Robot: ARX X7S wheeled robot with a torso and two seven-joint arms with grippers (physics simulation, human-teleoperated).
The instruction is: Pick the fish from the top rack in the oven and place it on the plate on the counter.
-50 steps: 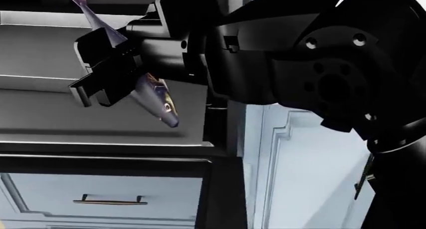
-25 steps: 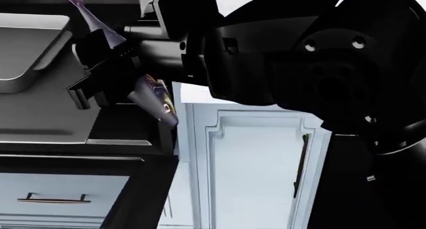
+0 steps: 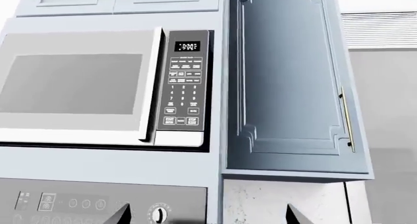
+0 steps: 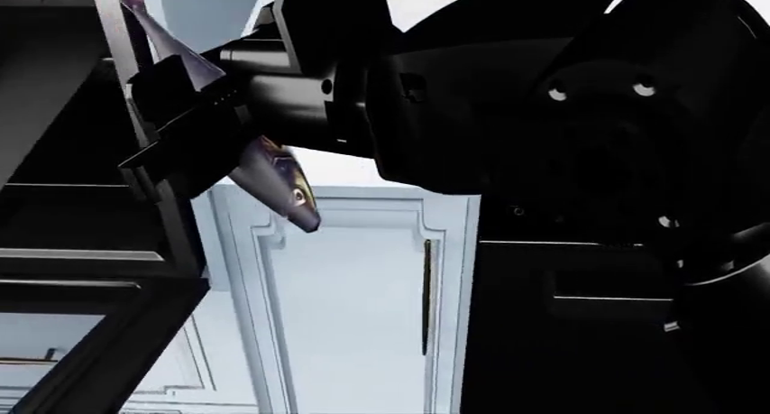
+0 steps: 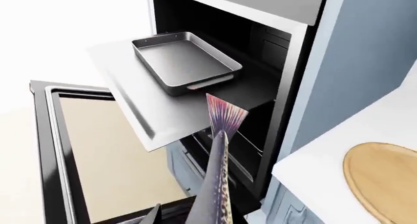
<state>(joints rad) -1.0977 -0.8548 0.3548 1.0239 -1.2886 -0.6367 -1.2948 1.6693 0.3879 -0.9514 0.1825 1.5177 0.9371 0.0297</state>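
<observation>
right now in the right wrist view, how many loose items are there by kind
fish: 1
baking tray: 1
plate: 1
total: 3

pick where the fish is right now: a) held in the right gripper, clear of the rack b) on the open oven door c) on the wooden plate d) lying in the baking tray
a: the right gripper is shut on the fish; the baking tray and the plate are both empty.
</observation>
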